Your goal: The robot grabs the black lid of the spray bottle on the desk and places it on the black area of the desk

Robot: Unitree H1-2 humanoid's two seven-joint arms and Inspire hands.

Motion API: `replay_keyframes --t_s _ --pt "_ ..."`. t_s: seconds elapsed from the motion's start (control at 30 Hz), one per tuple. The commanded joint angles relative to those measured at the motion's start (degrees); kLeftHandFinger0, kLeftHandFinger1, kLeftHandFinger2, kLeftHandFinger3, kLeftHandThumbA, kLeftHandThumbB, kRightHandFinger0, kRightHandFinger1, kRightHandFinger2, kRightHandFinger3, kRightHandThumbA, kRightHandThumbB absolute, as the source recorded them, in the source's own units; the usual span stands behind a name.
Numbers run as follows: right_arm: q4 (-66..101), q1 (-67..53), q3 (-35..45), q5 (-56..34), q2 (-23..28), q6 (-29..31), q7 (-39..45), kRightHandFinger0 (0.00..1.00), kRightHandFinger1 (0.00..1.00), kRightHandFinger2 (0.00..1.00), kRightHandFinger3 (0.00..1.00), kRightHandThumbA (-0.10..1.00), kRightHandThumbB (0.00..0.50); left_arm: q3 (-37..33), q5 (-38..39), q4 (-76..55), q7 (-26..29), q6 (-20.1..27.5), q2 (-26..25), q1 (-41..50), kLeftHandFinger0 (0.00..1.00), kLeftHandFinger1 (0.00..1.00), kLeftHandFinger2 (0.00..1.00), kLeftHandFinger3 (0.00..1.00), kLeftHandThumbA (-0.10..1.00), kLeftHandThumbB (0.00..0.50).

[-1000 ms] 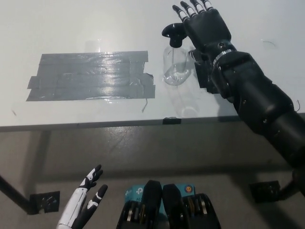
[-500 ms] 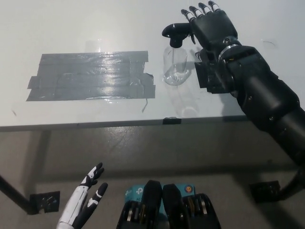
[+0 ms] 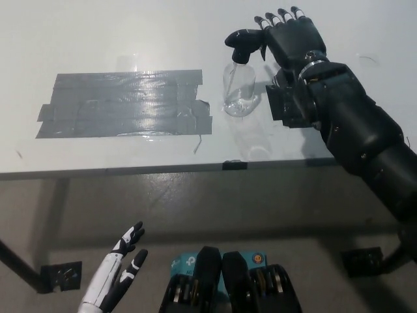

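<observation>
Black lid (image 3: pixel 242 45): a trigger-spray top, seated on the neck of the spray bottle, upper middle of the frame, its nozzle pointing to frame left.
Spray bottle (image 3: pixel 239 87): clear, standing on the white tabletop (image 3: pixel 117 32), just right of the black area; it looks slightly tilted.
Right robot hand (image 3: pixel 291 38): black, upper right of the frame, right beside the lid on its right side. Fingers (image 3: pixel 281 15) are spread and pointing to the top of the frame; it has hold of nothing. The thumb side lies against or very near the lid's rear; contact cannot be made out.
Right arm (image 3: pixel 352 130): runs from the lower right edge up to the hand, crossing the tabletop's near edge.
Black area (image 3: pixel 124 104): a patch of dark tape strips, left-centre on the tabletop, glossy with glare, near the bottle but not touching the lid.
Left robot hand (image 3: pixel 120 267): white, lower left of the frame, below the tabletop edge, fingers apart, holding nothing.
Floor (image 3: pixel 195 202): grey, seen under the tabletop's front edge.
</observation>
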State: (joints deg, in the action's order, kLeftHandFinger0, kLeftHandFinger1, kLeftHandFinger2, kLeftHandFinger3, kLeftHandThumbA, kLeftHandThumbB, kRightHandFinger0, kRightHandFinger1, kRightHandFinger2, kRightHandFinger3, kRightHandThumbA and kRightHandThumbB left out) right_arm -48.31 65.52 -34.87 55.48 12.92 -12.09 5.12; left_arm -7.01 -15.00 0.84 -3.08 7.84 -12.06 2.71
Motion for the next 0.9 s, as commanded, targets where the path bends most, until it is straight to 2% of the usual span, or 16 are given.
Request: replay_keyframes --t_s 0.0,0.2,0.37,0.87 --pt "-0.25 4.68 0.81 -0.5 -0.75 0.29 -2.74 1.0 1.0 1.0 1.0 0.88 0.498 0.08 -0.66 -1.59 -0.14 1.04 -0.71 -0.49 1.0 1.0 1.0 1.0 1.0 0.0" --pt "-0.93 6.35 0.96 -0.65 -1.23 0.52 -3.31 1.0 1.0 1.0 1.0 0.94 0.5 0.13 -0.62 -1.86 -0.09 1.15 -0.62 -0.64 1.0 1.0 1.0 1.0 1.0 0.0" --pt "-0.36 7.06 1.5 -1.44 -1.51 0.74 -3.29 1.0 1.0 1.0 1.0 0.9 0.5 0.09 -0.63 -1.84 -0.29 1.06 -0.8 -0.96 1.0 1.0 1.0 1.0 1.0 0.0" --pt "0.62 8.15 1.8 -2.03 -1.85 -0.04 -1.62 1.0 1.0 1.0 1.0 0.9 0.497 -0.18 -1.43 -1.4 -0.62 1.6 -1.18 -1.56 1.0 1.0 1.0 1.0 1.0 0.014"
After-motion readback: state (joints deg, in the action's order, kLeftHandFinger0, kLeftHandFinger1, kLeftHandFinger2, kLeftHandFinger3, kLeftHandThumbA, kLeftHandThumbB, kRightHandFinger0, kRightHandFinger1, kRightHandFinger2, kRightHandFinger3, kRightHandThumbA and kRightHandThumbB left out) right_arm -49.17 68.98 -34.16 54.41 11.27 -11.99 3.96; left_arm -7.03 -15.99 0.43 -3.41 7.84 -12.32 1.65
